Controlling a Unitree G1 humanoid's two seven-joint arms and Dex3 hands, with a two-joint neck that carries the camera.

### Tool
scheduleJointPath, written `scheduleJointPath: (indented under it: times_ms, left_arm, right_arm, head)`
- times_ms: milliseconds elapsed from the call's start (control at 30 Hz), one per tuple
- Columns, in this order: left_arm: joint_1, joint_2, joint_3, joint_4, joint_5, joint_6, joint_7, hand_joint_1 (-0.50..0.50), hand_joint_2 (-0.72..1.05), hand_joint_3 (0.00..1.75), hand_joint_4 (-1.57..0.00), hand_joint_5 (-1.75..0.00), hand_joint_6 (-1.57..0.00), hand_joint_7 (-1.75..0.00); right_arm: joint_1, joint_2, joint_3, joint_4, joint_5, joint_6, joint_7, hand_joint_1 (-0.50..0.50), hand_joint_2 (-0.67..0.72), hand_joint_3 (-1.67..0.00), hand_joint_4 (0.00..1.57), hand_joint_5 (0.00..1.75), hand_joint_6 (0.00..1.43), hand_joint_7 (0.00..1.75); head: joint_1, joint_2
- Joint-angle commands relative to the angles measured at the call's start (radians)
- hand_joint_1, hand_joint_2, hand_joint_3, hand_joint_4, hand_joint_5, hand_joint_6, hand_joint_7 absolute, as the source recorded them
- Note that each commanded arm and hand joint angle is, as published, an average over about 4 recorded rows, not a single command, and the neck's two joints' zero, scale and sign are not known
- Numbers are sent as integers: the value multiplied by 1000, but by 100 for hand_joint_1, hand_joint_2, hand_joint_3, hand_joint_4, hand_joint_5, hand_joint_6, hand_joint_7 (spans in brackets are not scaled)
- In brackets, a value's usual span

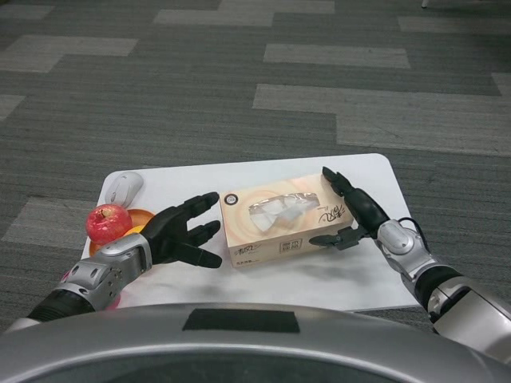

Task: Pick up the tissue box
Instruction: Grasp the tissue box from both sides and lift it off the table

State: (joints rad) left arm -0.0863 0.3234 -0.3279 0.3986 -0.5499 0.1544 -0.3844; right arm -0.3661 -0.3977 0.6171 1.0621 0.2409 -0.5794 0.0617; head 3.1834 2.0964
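presently tissue box point(278, 220) looks light, thin-walled, crushable; grip its short ends. left hand point(180, 234) and right hand point(351, 214) flank it, fingers spread, holding nothing.

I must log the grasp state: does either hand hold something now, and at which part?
Nothing is lifted yet. The right hand touches the right end of the beige cardboard tissue box; the left hand is open beside its left end.

One white worktop point(351, 275) is carrying one tan tissue box point(275, 220), one red apple point(108, 223), one orange dish point(137, 217) and one white computer mouse point(124, 188). Two black robot hands are showing: one left hand point(182, 231), one right hand point(351, 211).
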Motion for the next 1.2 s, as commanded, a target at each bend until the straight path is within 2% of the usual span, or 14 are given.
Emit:
scheduleJointPath:
  times_ms: [33, 167, 367, 500, 700, 900, 1200]
  left_arm:
    - [3, 3, -13, -16, -3, 27, -1, 50, 105, 17, 0, 0, 0, 0]
    - [3, 3, -20, -21, -3, 36, -1, 50, 105, 17, 0, 0, 0, 0]
    - [2, 2, -31, -21, -4, 42, -1, 50, 105, 17, 0, 0, 0, 0]
    - [2, -3, -30, -20, -5, 41, 2, 50, 105, 17, 0, 0, 0, 0]
    - [0, -27, -27, -7, 6, 30, 22, 50, 105, 17, 0, 0, 0, 0]
    - [-18, -66, -25, 45, 7, -21, 44, 50, 105, 17, 0, 0, 0, 0]
    - [-43, -78, -28, 76, 3, -47, 58, 50, 105, 17, 0, 0, 0, 0]
  right_arm:
    - [-22, 16, 10, 2, 0, -7, 3, -46, -41, -48, 0, 15, 0, 0]
    - [-27, 25, 14, 5, 0, -7, 3, -46, -41, -48, 0, 12, 0, 0]
    - [-55, 39, 39, 16, 0, -7, 3, -46, -41, -46, 0, 19, 0, 0]
    - [-59, 49, 46, 24, 0, -7, 2, -46, -48, -48, 0, 19, 0, 0]
    - [-59, 60, 56, 24, -2, -7, 1, -46, -51, -48, 0, 19, 0, 0]
    - [-69, 71, 76, 24, -8, -7, 0, -46, -54, -48, 0, 19, 0, 0]
    - [-79, 72, 94, 24, -8, -7, -8, -46, -51, -48, 0, 19, 0, 0]
  head:
    - [-5, -9]
    - [-12, -11]
    - [-18, -26]
    - [-22, -33]
    - [-21, -44]
    - [-21, -47]
    - [-24, -51]
